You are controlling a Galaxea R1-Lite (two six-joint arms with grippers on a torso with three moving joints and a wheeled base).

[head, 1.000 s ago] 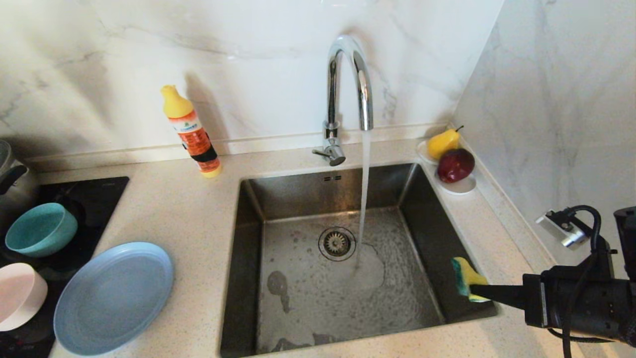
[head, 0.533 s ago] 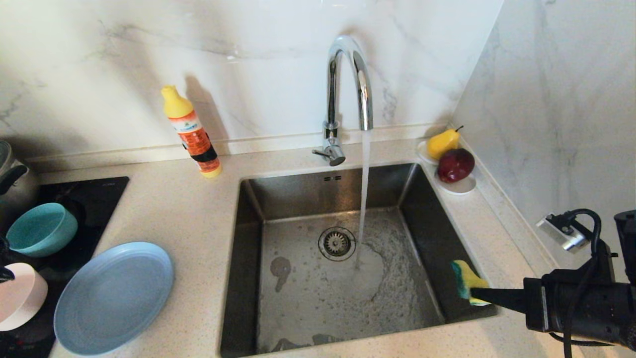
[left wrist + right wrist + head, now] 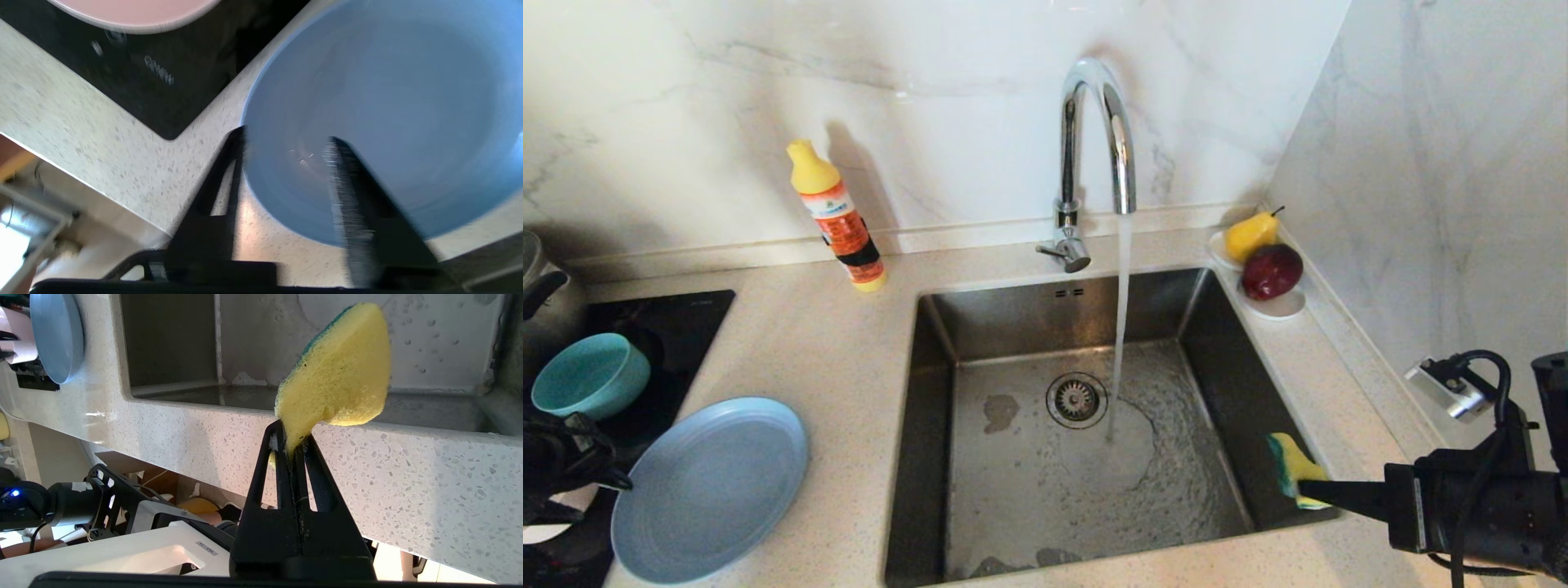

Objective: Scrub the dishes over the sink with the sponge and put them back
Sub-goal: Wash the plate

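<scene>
The left wrist view alone shows the left gripper [image 3: 286, 143] parted over the plate [image 3: 388, 102] rim. The right gripper [image 3: 292, 443] pinches the sponge [image 3: 339, 371] above the sink [image 3: 1241, 384] edge; the left arm has newly entered the head view, covering the pink bowl [image 3: 135, 12]

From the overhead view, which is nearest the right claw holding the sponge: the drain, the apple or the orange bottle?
From the right claw, at the sink's near right edge:
1. Drain, mid-sink.
2. Apple, on the back right counter; close to the drain's distance.
3. Orange bottle, far left by the wall.

The sink [image 3: 947, 384] is brushed steel, the faucet [image 3: 1094, 147] polished chrome. The sponge [image 3: 339, 375] looks porous and soft; the plate [image 3: 711, 486] smooth, matt.
</scene>
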